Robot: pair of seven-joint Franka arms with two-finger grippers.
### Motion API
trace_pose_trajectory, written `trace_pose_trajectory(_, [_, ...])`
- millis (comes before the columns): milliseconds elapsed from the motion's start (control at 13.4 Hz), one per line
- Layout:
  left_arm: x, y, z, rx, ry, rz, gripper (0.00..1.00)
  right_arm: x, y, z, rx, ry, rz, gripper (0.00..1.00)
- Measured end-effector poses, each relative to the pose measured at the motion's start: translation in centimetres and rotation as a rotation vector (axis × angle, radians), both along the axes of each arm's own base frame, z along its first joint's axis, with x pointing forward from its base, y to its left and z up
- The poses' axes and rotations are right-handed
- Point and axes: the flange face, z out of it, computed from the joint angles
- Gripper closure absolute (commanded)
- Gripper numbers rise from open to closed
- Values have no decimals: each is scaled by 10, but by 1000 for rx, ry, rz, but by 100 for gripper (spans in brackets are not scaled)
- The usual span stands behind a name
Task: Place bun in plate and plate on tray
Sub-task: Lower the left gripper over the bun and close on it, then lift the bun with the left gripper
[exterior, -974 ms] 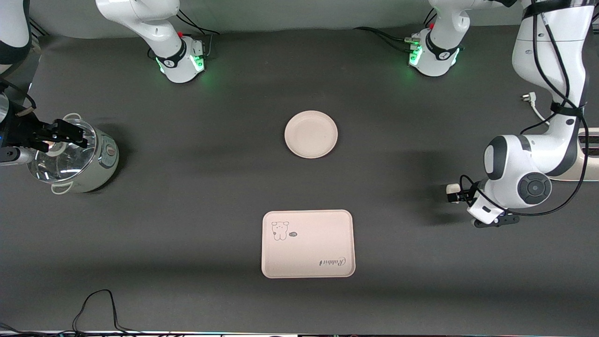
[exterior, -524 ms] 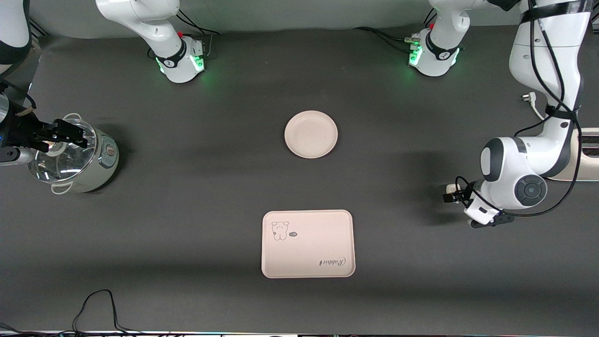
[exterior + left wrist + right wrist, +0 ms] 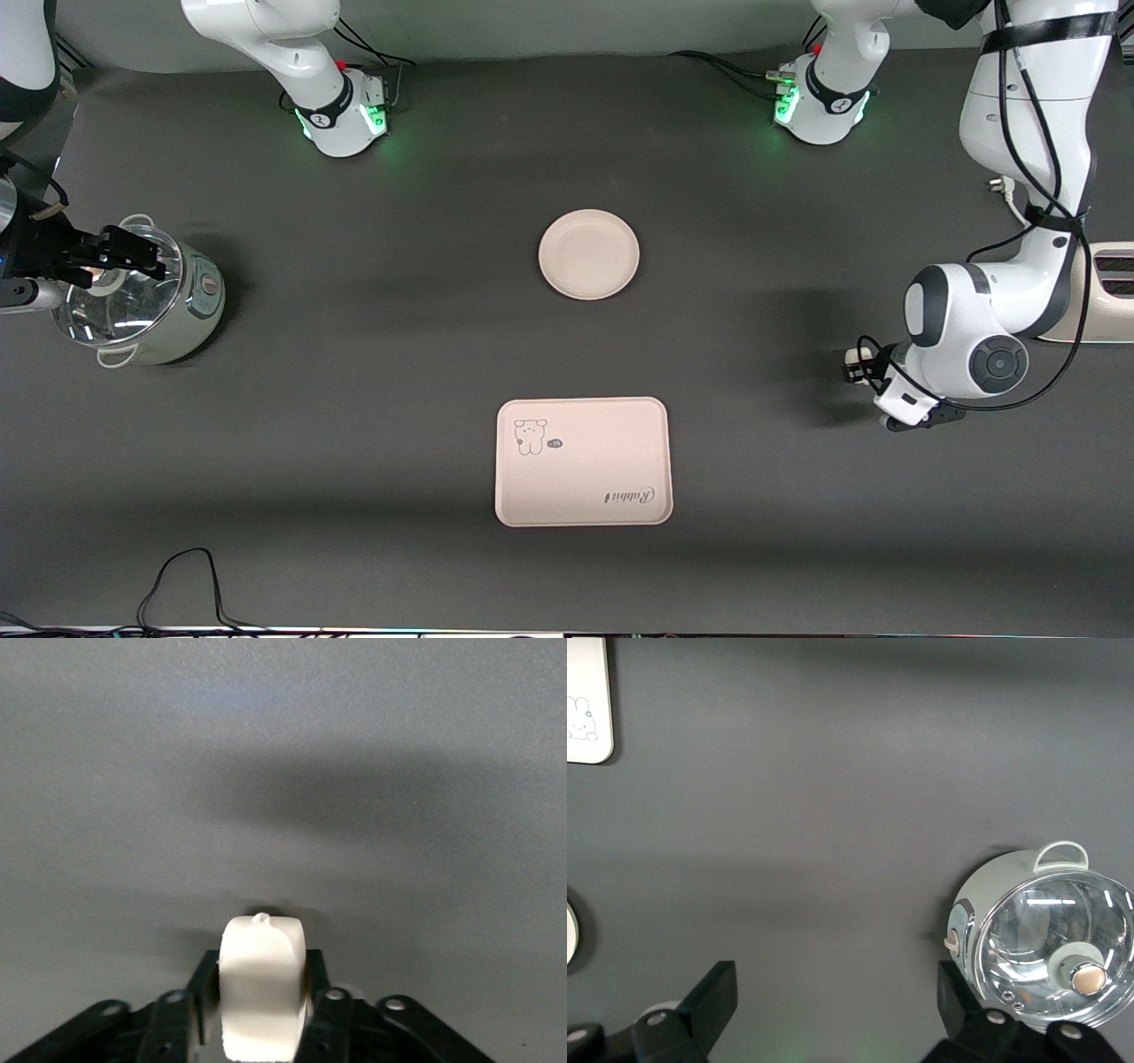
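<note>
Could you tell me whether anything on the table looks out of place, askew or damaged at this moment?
Nothing stands out. The plate and tray lie flat and undamaged, the pot stands upright with its lid on, and the bun sits squarely in the left gripper. The right gripper waits open above the pot.

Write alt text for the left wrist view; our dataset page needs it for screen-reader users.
The left hand is shut on the bun, a small off-white lump held between its black fingers. Past it lies only bare dark grey table, with a soft shadow.
</note>
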Motion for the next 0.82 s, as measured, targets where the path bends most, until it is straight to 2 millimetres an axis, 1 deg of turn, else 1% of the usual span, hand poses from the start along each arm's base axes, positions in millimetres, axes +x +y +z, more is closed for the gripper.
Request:
trace_pose_trajectory(225, [2, 0, 2, -1, -5, 1, 65, 0, 0, 0, 0, 1, 0, 0])
trace_pose_trajectory(300, [5, 0, 7, -2, -12, 1, 64, 0, 0, 0, 0, 1, 0, 0])
trace_pose_trajectory(374, [9, 0, 18, -2, -13, 1, 64, 0, 0, -1, 0, 1, 0, 0])
trace_pose_trajectory(449, [12, 1, 38, -2, -9, 2, 64, 0, 0, -1, 0, 2, 0, 0])
trace_pose_trajectory(524, [15, 3, 69, -3, -4, 4, 64, 0, 0, -1, 0, 2, 0, 0])
trace_pose_trajectory(599, [16, 4, 109, -4, 0, 5, 62, 0, 0, -1, 0, 3, 0, 0])
trace_pose_trajectory(749, [9, 6, 205, -6, -7, 5, 62, 0, 0, -2, 0, 4, 0, 0])
trace_pose_trajectory(824, [0, 7, 254, -2, -13, 2, 62, 0, 0, -2, 0, 4, 0, 0])
